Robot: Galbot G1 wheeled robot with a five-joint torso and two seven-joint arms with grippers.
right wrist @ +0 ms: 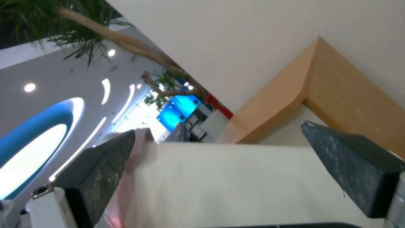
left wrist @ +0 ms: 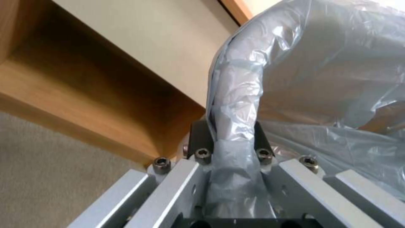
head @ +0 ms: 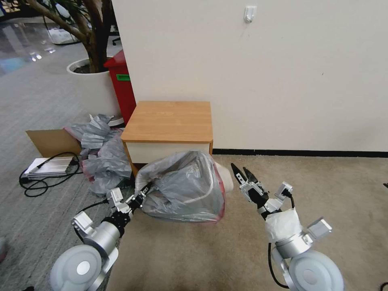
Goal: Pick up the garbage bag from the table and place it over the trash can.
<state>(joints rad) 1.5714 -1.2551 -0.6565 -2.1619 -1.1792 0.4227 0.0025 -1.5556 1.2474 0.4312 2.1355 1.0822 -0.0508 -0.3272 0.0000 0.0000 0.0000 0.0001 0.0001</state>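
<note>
The garbage bag (head: 184, 188), silver-grey with a pinkish-red edge, is drawn over the cream trash can (head: 227, 180), which leans on the carpet in front of the table (head: 167, 121). My left gripper (head: 141, 197) is shut on the can's left rim with the bag over it; in the left wrist view the plastic-covered rim (left wrist: 236, 120) runs between the closed fingers. My right gripper (head: 243, 173) stands open just right of the can. In the right wrist view the can's cream wall (right wrist: 236, 183) lies between the dark fingers (right wrist: 101, 167), and the bag's pink edge (right wrist: 137, 155) shows beside one of them.
A heap of grey bags (head: 103, 153) and a cardboard sheet (head: 50, 141) lie left of the table, with a white device and black cables (head: 48, 167). Behind stand a red bin (head: 121, 85) and a white planter (head: 93, 85). Open carpet (head: 323, 182) lies to the right.
</note>
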